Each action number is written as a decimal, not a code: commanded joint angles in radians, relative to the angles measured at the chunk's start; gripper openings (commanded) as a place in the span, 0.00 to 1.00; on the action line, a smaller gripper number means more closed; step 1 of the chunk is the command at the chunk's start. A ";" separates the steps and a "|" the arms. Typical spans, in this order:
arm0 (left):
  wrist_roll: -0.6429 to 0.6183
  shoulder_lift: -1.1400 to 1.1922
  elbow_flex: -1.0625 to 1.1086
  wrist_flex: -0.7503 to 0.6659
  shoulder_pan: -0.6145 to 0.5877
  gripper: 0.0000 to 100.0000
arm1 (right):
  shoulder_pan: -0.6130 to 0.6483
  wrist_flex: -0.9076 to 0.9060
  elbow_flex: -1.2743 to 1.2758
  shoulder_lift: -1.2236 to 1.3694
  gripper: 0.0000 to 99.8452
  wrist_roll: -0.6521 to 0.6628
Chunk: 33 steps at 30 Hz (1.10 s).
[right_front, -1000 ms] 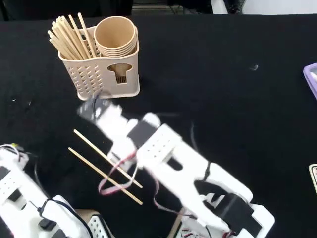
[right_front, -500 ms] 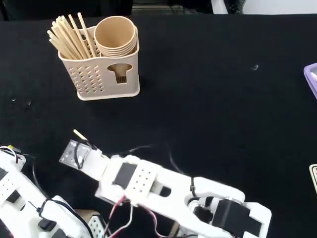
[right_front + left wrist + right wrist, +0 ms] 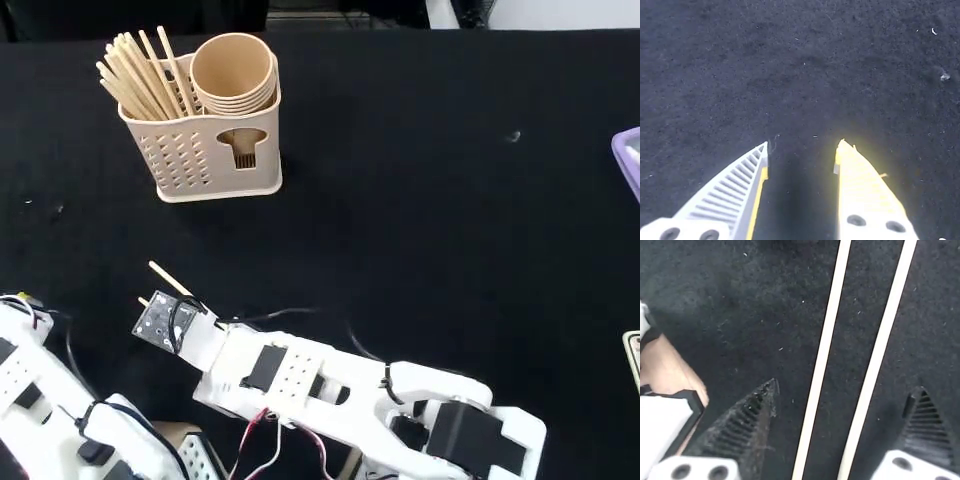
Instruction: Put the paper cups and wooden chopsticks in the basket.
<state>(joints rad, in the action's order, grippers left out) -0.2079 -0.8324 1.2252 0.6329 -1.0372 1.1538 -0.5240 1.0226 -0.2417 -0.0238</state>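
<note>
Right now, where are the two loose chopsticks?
The chopsticks lie on the table between the right gripper's open fingers in its wrist view, on the basket's near side.

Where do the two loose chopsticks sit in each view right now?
High view: loose chopsticks poke out from under the right arm, nearer the arms than the basket.
Left wrist view: left gripper, open, over the black cloth.
Right wrist view: both run side by side between the open fingers of the right gripper.
Shared landmark: the black cloth.
</note>
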 commanded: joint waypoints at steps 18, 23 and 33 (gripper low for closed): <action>-0.012 -0.021 -0.058 -0.015 -0.002 0.21 | -0.061 -0.126 -0.223 0.208 0.11 0.037; -0.012 -0.021 -0.058 -0.017 -0.002 0.21 | -0.061 -0.123 -0.228 0.208 0.01 0.037; -0.012 -0.021 -0.058 -0.017 0.004 0.21 | -0.186 -0.169 -0.205 0.082 0.01 0.037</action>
<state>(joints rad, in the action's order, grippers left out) -0.2079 -0.8324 1.2252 0.6329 -1.0372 1.0188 -0.6636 0.8201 -0.0621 0.0023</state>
